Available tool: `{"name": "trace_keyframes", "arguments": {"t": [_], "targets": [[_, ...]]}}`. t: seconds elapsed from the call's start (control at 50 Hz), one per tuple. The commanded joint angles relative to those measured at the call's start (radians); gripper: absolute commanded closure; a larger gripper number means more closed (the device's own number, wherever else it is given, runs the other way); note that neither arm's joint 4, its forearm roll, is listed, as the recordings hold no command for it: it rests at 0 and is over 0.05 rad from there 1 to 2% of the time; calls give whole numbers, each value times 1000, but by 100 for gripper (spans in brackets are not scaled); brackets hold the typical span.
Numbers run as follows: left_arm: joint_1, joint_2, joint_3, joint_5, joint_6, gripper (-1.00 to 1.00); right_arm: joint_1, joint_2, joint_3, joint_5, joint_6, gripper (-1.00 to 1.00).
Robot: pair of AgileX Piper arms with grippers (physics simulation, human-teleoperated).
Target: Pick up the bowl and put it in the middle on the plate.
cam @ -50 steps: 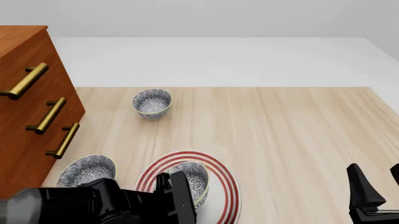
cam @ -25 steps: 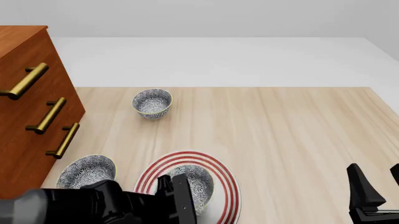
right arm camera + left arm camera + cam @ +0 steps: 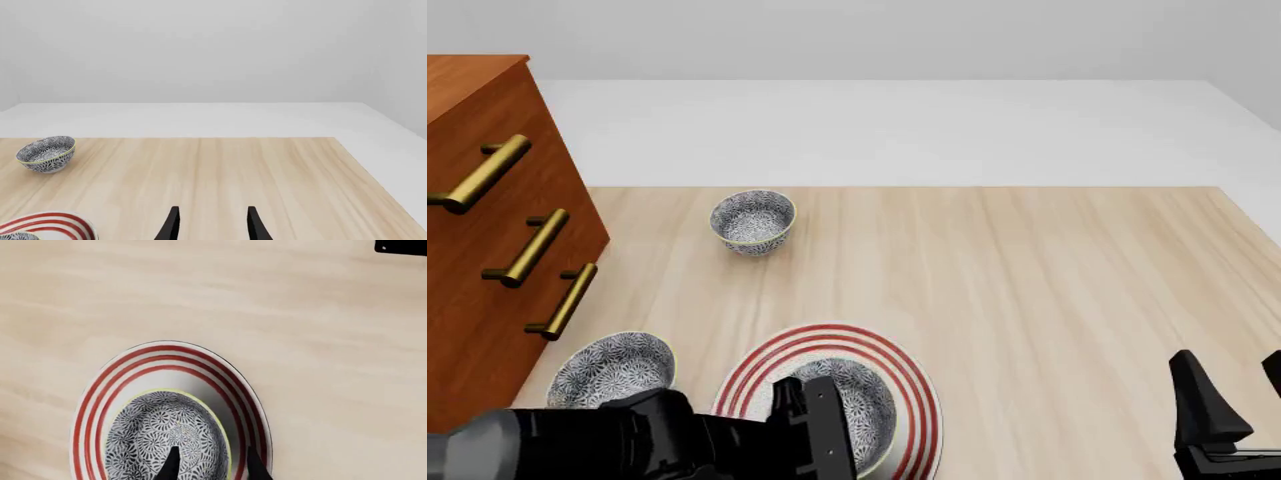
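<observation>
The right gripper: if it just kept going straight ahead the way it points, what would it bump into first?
Probably nothing on the table. The right gripper points along bare wood toward the far edge; the far bowl sits well off to the side. Depth beyond the edge is unclear.

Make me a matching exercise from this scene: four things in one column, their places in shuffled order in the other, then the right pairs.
Things
1. bowl in the left end effector
2. far bowl
3. plate
4. drawer cabinet

Places
A. left edge of the table
B. under the held bowl, near edge of the table
C. alone toward the back of the table
D. over the middle of the plate

Pairs: 1-D, 2-C, 3-B, 4-A
</observation>
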Motion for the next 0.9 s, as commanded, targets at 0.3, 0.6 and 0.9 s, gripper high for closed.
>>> {"name": "trace_keyframes", "arguments": {"t": [0.3, 0.6, 0.9], "targets": [[17, -156, -2, 69, 20, -100, 0, 3, 0, -2, 1, -100], [46, -263, 62, -1, -13, -100, 0, 6, 1, -5, 1, -100], [167, -454, 180, -54, -67, -100, 0, 10, 2, -9, 2, -100]]}}
